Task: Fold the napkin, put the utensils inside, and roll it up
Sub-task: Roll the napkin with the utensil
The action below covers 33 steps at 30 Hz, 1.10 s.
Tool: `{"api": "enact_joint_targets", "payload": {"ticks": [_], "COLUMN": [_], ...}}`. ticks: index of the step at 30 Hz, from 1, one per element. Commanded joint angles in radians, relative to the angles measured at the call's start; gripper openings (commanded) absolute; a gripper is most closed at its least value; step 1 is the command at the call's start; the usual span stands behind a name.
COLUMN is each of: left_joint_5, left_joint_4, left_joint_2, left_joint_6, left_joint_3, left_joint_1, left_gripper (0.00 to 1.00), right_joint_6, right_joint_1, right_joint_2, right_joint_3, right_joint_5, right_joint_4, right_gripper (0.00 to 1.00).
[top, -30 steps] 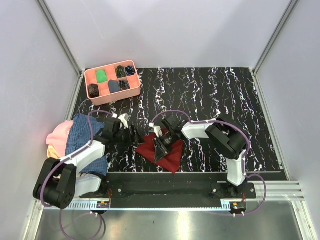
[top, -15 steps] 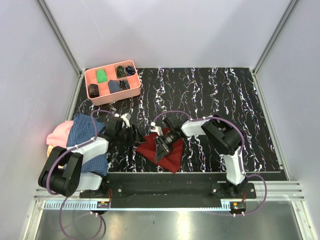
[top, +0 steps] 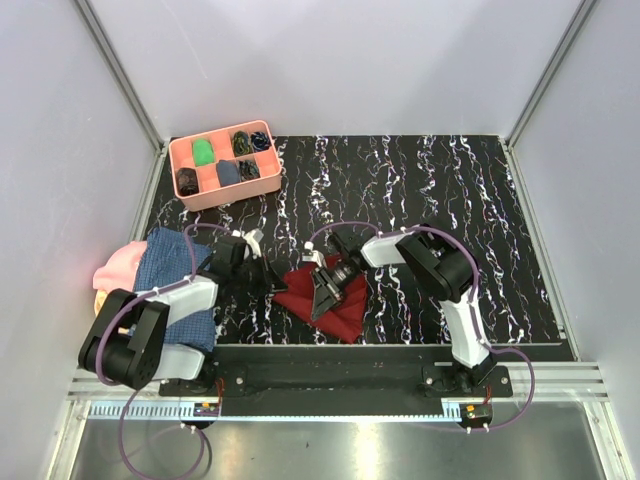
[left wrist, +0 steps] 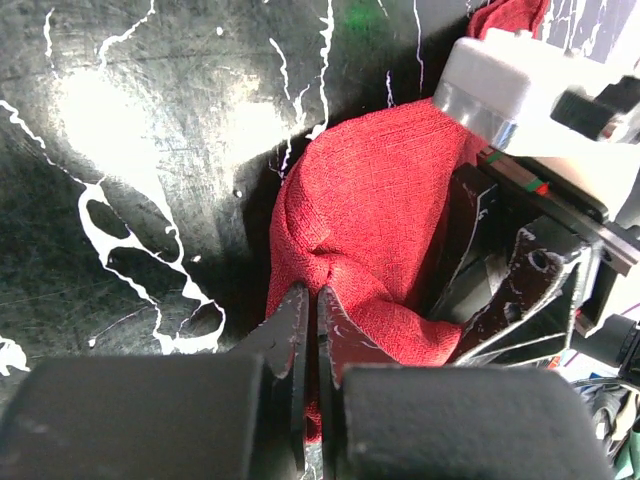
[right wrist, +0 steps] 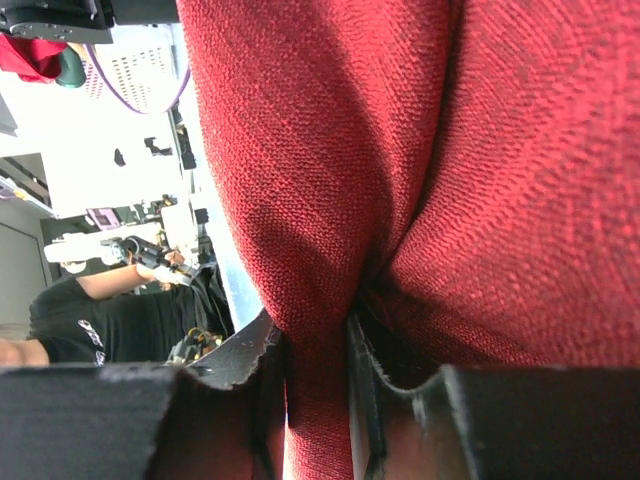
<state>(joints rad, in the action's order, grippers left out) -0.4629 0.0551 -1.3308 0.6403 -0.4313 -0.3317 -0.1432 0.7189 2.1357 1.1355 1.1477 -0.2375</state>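
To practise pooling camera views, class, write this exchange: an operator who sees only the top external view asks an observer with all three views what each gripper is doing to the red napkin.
Operator: From above, the left gripper meets the napkin at its left edge. Is it gripping?
Observer: Yes. Its wrist view shows the fingers shut on a raised fold of cloth.
Operator: And the right gripper?
Observer: Its wrist view shows a ridge of napkin pinched between its fingers, with cloth filling most of the picture.
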Motion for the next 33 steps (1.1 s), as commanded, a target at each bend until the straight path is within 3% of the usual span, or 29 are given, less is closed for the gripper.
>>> {"api": "enact_joint_targets", "payload": {"ticks": [1, 2, 5, 9, 16, 19, 24, 33], "left_joint_5": [-0.024, -0.011, 0.003, -0.016, -0.023, -0.036, -0.037, -0.039], "left_joint_4": [-0.053, -0.120, -0.196, -0.248, -0.380, -0.406, -0.436, -0.439], "left_joint_2": [-0.022, -0.030, -0.070, -0.126, -0.211, -0.241, -0.265, -0.260], "left_joint_6": [-0.014, -0.021, -0.042, -0.063, -0.128, -0.148, -0.169, -0.171], "left_joint_3": [-0.023, -0.036, -0.087, -0.148, -0.251, -0.279, -0.307, -0.305], "left_joint_1": [-0.001, -0.001, 0.000, 0.002, 0.017, 0.020, 0.025, 0.026], "left_gripper": [0.00, 0.00, 0.00, 0.00, 0.00, 0.00, 0.00, 0.00], "right_joint_6": [-0.022, -0.028, -0.035, -0.027, 0.126, 0.139, 0.192, 0.232], "right_joint_1": [-0.032, -0.033, -0.032, -0.026, 0.207, 0.307, 0.424, 0.448], "right_joint_2": [-0.026, -0.069, -0.173, -0.316, -0.568, -0.603, -0.551, -0.461], "right_joint_3": [0.024, 0.027, 0.038, 0.026, -0.129, -0.180, -0.174, -0.151], "right_joint_5": [-0.129, -0.161, -0.247, -0.443, -0.964, -1.081, -1.143, -1.207], "right_joint_4": [-0.026, -0.029, -0.052, -0.066, 0.029, 0.108, 0.144, 0.145], "right_gripper": [0.34, 0.46, 0.61, 0.68, 0.72, 0.72, 0.70, 0.67]}}
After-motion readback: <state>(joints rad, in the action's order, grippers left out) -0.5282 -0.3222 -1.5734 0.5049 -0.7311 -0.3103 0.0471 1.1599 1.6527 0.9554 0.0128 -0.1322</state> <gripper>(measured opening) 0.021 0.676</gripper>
